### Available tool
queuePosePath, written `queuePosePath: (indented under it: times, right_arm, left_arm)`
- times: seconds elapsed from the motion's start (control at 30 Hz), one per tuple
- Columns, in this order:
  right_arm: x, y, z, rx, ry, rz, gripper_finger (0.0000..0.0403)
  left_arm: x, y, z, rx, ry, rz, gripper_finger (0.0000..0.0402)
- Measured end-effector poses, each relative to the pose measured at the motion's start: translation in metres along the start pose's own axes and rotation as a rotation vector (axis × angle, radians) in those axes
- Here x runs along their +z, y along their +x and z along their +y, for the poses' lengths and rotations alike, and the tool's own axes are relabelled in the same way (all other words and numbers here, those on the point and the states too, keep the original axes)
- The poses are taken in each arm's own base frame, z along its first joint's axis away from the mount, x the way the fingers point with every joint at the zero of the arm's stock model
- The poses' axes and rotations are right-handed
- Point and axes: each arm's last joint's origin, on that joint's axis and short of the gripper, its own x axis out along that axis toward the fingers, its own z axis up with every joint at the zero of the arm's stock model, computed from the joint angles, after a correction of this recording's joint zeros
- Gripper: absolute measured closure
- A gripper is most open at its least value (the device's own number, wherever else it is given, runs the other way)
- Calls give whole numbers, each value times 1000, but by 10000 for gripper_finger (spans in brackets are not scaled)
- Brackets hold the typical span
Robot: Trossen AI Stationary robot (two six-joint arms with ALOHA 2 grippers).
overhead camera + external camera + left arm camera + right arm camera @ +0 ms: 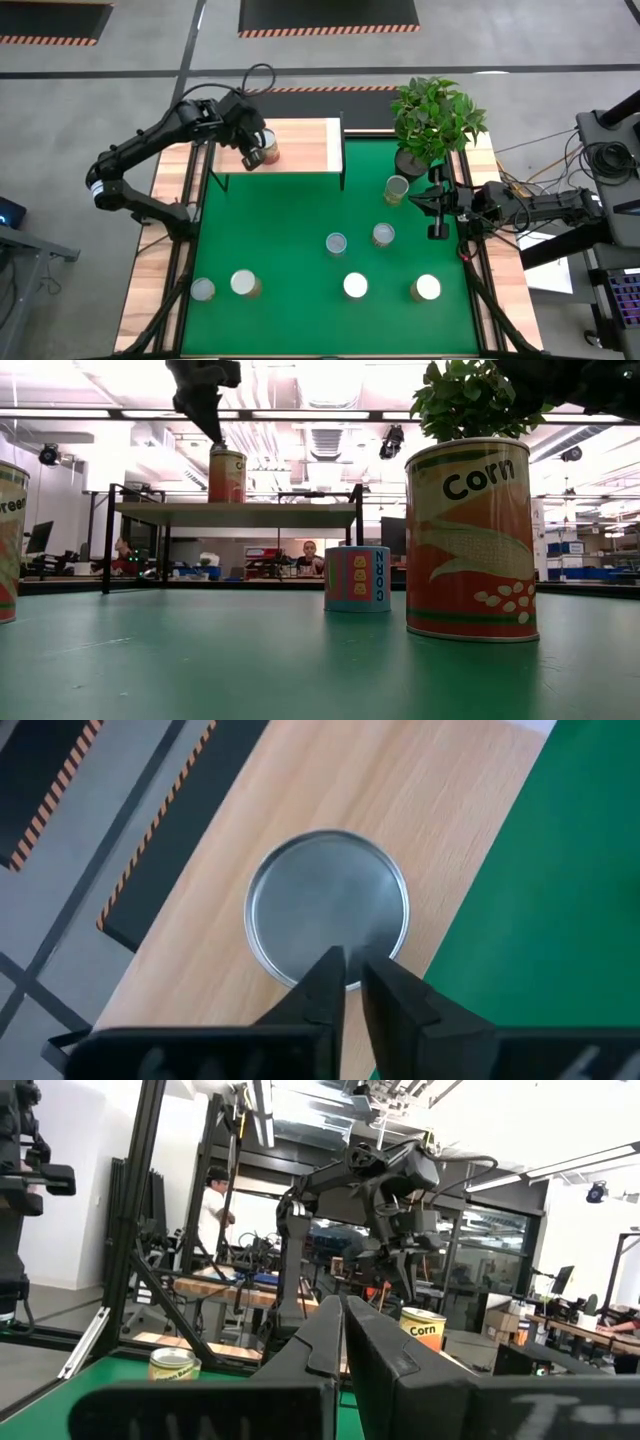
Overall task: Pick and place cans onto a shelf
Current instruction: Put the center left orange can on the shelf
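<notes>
L gripper (257,150) hangs over the shelf (300,145) at upper left of centre in the high view, fingers pressed together just above the lid of the can (268,148) standing on the wood top, holding nothing. R gripper (437,212) at mid right edge of the mat (290,240), fingers pressed together, empty. Seven other cans on the mat, e.g. corn can (470,540) near the plant (435,120).

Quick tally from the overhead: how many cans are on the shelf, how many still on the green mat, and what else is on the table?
Cans on the shelf: 1
Cans on the green mat: 7
Potted plant: 1
Total: 9 things, 8 of them cans
</notes>
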Motion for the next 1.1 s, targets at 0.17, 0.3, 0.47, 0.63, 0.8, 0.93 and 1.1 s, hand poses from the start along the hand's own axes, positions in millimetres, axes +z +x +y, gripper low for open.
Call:
queuePosePath:
  times: [0.17,0.3,0.47,0.63,0.8,0.93,1.1]
  right_arm:
    - [0,0,0,0,0,0,394]
    - [0,0,0,0,-2,0,394]
    - [0,0,0,0,-3,0,394]
    - [0,0,0,0,-4,0,394]
    - [0,0,0,0,-4,0,394]
    - [0,0,0,0,-11,0,394]
    - [0,0,0,0,-11,0,394]
  left_arm:
    - [-4,7,-2,-3,7,30,378]
    - [-4,8,-2,-2,7,29,398]
    - [-5,8,1,82,9,43,400]
    - [-6,7,4,217,15,64,401]
    - [-2,7,2,130,-1,20,401]
    - [5,8,-4,-81,-9,-58,401]
    - [9,14,-6,-120,-8,-63,402]
